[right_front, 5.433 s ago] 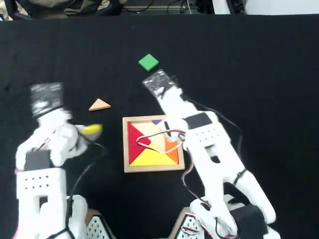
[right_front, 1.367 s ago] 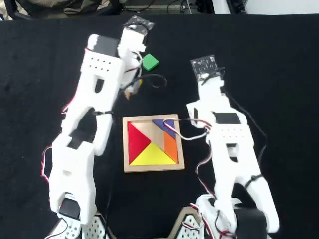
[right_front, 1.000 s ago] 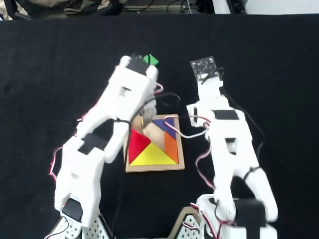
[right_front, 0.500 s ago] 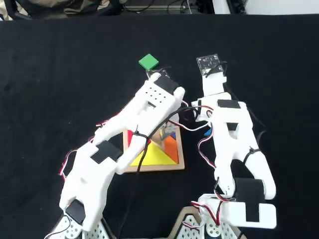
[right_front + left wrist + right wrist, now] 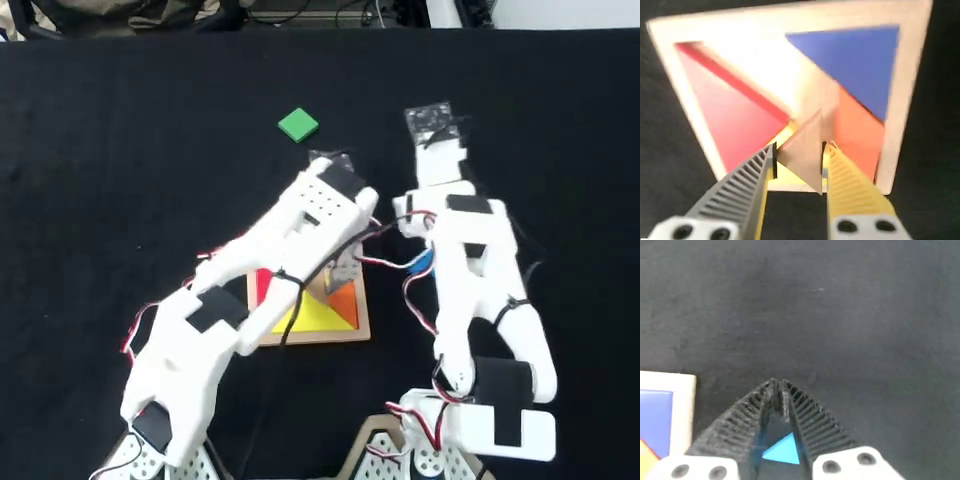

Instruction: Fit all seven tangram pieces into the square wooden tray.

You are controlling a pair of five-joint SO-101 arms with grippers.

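The square wooden tray (image 5: pixel 357 330) lies at the table's middle, and my left arm crosses over it. Inside it lie a red triangle (image 5: pixel 735 120), a blue piece (image 5: pixel 860 60), an orange piece (image 5: pixel 857 135) and a yellow triangle (image 5: pixel 318 317). My left gripper (image 5: pixel 797 147) is shut on a tan triangle (image 5: pixel 805 160), held just above the tray's middle. My right gripper (image 5: pixel 776 386) hangs over the cloth just right of the tray (image 5: pixel 685 385), shut, with a light blue triangle (image 5: pixel 782 450) lying beneath it. A green square (image 5: pixel 298 125) lies on the cloth beyond the tray.
Black cloth covers the whole table. Both arms stand close together over and beside the tray, with loose cables (image 5: pixel 385 262) between them. Open cloth lies to the far left and far right.
My left arm took the tan triangle from the cloth at the left and swung it over the tray. My right arm drew back from the tray to its right side.
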